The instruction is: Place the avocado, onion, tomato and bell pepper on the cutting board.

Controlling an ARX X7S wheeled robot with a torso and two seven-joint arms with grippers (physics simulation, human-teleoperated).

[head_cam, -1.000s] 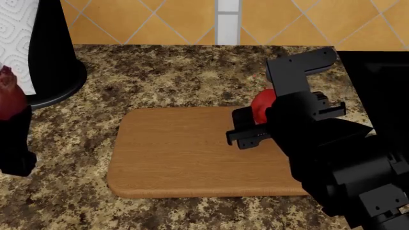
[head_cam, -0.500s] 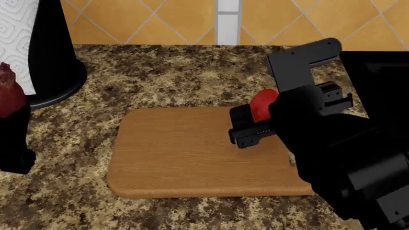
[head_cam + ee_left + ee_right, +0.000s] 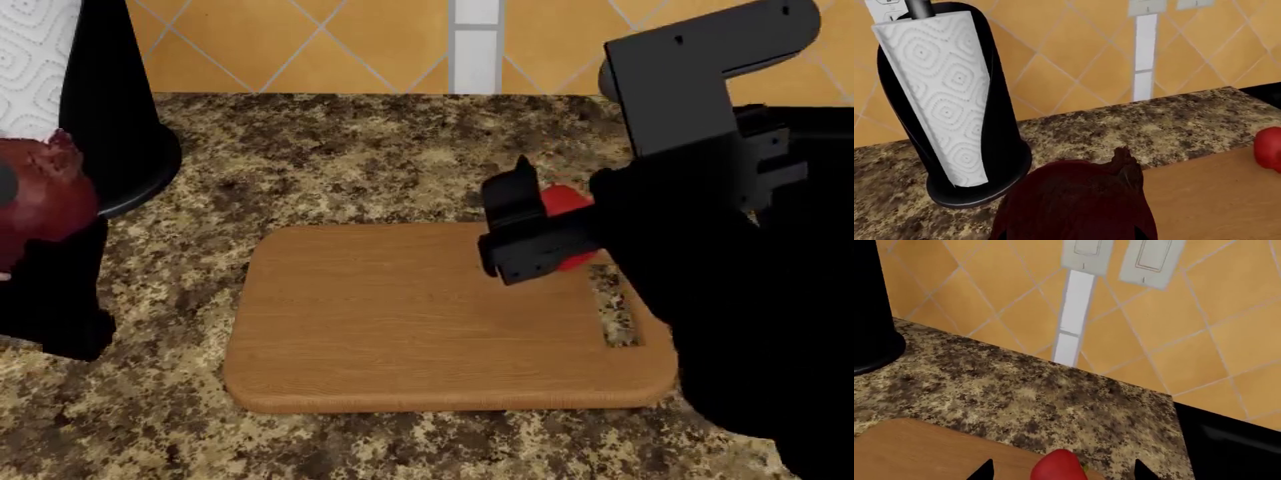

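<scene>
Over on the left edge of the head view, the left gripper (image 3: 34, 225) is carrying the onion (image 3: 40, 200), the dark maroon bulb sitting above the black arm and out past the board's left edge. The left wrist view is filling up with that onion (image 3: 1077, 200), papery tip poking up, though the fingers themselves are hiding under it, so the grip is being read from the bulb sitting fixed at the claw. Just behind it, the paper towel roll (image 3: 941, 95) is standing upright on its black holder (image 3: 997, 165) on the speckled granite counter (image 3: 347, 150), against the orange tiled wall (image 3: 307, 45).

Moving to the middle, the cutting board (image 3: 387, 320) is lying flat on the counter, its broad centre bare wood.

Now to the right: the right gripper (image 3: 534, 235) is hanging over the board's far right corner, and a red vegetable (image 3: 571, 235) is showing right at it, mostly hidden by the black fingers. In the right wrist view that red piece (image 3: 1061, 465) is sitting between two dark fingertips (image 3: 981, 471), with a hint of green at its edge; I cannot tell whether the fingertips are touching it, or whether it is tomato or pepper.
</scene>
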